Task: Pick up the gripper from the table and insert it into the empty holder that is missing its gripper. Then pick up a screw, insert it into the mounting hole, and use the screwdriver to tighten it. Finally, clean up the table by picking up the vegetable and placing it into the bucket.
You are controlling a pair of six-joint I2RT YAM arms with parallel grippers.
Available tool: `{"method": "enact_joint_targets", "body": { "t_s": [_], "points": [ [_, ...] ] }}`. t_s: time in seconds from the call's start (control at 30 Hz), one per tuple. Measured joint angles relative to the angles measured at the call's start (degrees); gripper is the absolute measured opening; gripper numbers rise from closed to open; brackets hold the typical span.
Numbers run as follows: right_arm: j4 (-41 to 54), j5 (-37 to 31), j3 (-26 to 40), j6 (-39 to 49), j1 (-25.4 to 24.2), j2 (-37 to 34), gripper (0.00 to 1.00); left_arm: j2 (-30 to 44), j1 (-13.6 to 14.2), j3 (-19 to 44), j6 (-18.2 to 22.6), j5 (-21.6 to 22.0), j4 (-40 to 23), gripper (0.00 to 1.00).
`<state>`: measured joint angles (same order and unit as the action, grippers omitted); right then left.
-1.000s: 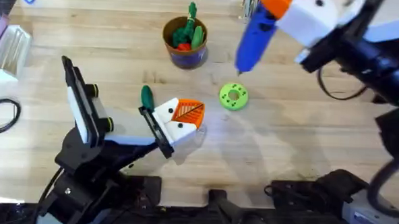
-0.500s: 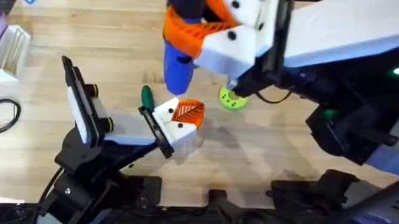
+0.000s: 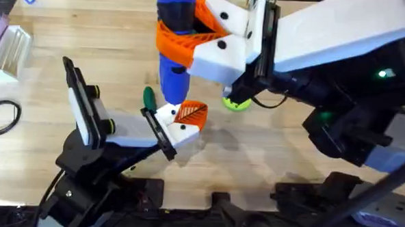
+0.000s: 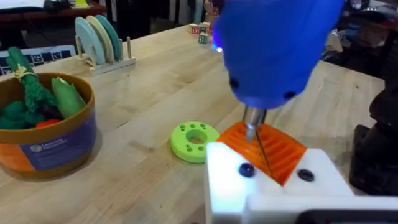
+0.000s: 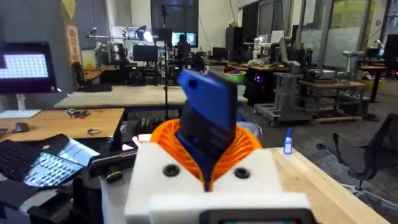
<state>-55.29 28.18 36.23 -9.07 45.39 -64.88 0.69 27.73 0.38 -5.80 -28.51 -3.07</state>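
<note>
Along the left edge of the worktop (image 3: 48, 38) a loop of black cable (image 3: 0, 115) lies flat. The left arm rises from the near left corner, and its pincer (image 3: 181, 123) sits near the middle of the worktop, white mounts to the fore; whether it is parted or closed I cannot tell. The orange ribbed gripper (image 4: 267, 149) is seated against the white holder (image 4: 273, 186), whose face carries two small dark screws (image 4: 247, 169). Just behind the pincer a dark-green vegetable (image 3: 148, 96) lies on the wood. The right arm reaches across from the near right corner, its pincer (image 3: 192, 38) clenched on the blue screwdriver (image 3: 172, 64), orange pads pressed to either side of the handle. The screwdriver hangs upright, and its thin metal tip (image 4: 256, 140) hovers above the orange gripper. A flat light-green disc (image 4: 194, 140) with holes lies just beyond the holder. Toward the far edge stands the bucket (image 4: 43, 146), a few toy vegetables piled inside it, and further back a rack of plates (image 4: 102, 43).
</note>
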Motion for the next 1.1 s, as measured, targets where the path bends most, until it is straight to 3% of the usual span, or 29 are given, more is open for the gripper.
{"method": "enact_joint_targets", "body": {
  "t_s": [1.1],
  "points": [
    [0.1, -2.0, 0.0, -0.4, 1.7, -2.5, 0.023, 0.0, 0.0, 0.0, 0.0, 0.0, 0.0, 0.005]
  ]
}}
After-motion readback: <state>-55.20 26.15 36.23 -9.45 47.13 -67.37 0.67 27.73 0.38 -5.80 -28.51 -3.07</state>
